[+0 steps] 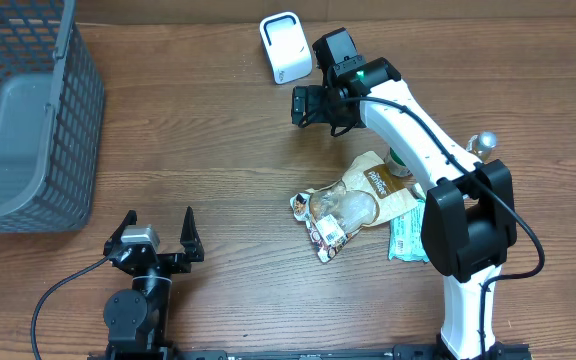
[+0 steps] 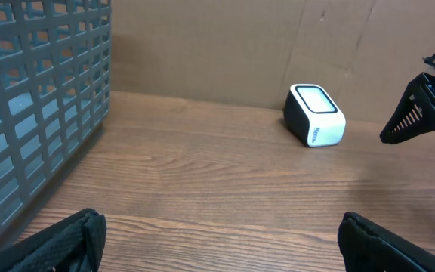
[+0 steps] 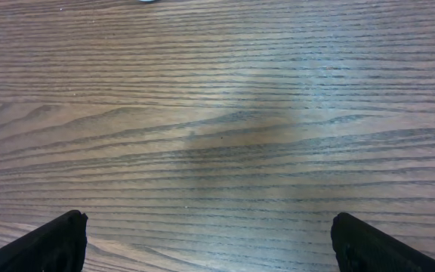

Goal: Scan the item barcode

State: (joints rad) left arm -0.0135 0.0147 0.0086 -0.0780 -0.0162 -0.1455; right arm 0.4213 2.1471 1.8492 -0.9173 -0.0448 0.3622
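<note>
Overhead: fixed high above, facing straight down, far enough to take in the whole table [image 1: 218,150], basket [image 1: 73,110] at upper left, scanner [image 1: 285,47] at top centre. Left wrist: low, near the table, facing level across it; shares basket, scanner and right tool [image 1: 296,105] with overhead. Right wrist: close above bare wood, tilted steeply down; shares only table surface with the others.

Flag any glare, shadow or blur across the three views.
Overhead: evenly lit, sharp; slight glare on the clear packet. Left wrist: white scanner crisp, own fingers dark and soft. Right wrist: soft shadow mid-frame on the wooden table, pale sheen upper right.
</note>
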